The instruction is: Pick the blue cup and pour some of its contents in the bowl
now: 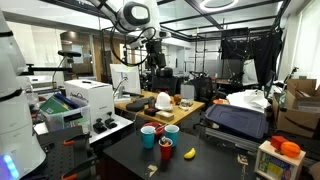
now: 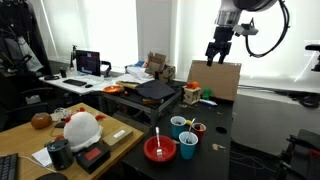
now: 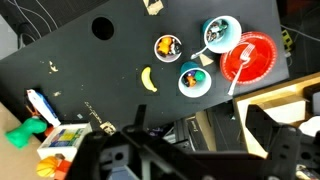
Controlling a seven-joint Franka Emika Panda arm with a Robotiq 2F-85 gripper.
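On the black table, the blue cup (image 3: 194, 80) stands beside the red bowl (image 3: 247, 57), which has a white fork in it. Small bits show inside the cup. In an exterior view the blue cup (image 2: 187, 146) is just right of the bowl (image 2: 160, 149). My gripper (image 2: 217, 52) hangs high above the table, well clear of the cup, open with nothing between its fingers. In the wrist view the gripper (image 3: 190, 155) is a dark blur along the bottom edge. The arm and gripper (image 1: 155, 52) also show in an exterior view, far above the cups.
A teal cup (image 3: 221, 33), a red cup (image 3: 167, 46) with yellow contents and a banana (image 3: 148, 79) lie near the blue cup. A wooden table (image 2: 110, 140) with a white helmet-like object (image 2: 82, 128) adjoins the black table. Boxes and colourful toys (image 3: 40, 135) sit at the edge.
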